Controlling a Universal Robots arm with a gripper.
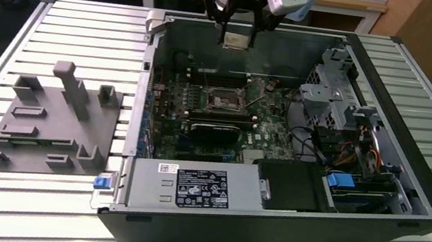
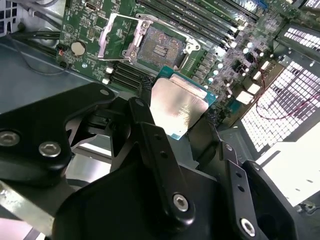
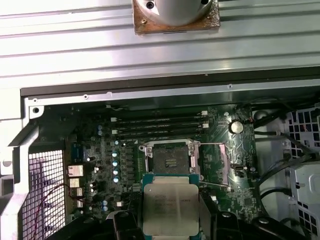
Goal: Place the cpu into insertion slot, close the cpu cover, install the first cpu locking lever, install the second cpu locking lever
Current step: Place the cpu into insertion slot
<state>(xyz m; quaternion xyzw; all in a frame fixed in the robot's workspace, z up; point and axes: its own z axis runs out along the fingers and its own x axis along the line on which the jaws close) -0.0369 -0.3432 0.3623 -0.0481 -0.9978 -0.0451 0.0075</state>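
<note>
Black gripper (image 2: 177, 107) clamped on the silver-grey cpu (image 2: 182, 100), print on its face too faint to read, held clear of the green motherboard (image 2: 210, 55), bare insertion slot (image 2: 160, 47) beyond, cpu cover (image 2: 117, 37) flipped open beside the slot.

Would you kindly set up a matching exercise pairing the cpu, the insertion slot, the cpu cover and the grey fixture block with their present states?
Things:
1. cpu
2. insertion slot
3. cpu cover
4. grey fixture block

States:
A. resting on the slatted table, outside the computer case
B. swung open beside the insertion slot
C. gripped in the end effector, above the motherboard
D. empty, on the motherboard

Pairs: 1-C; 2-D; 3-B; 4-A
</note>
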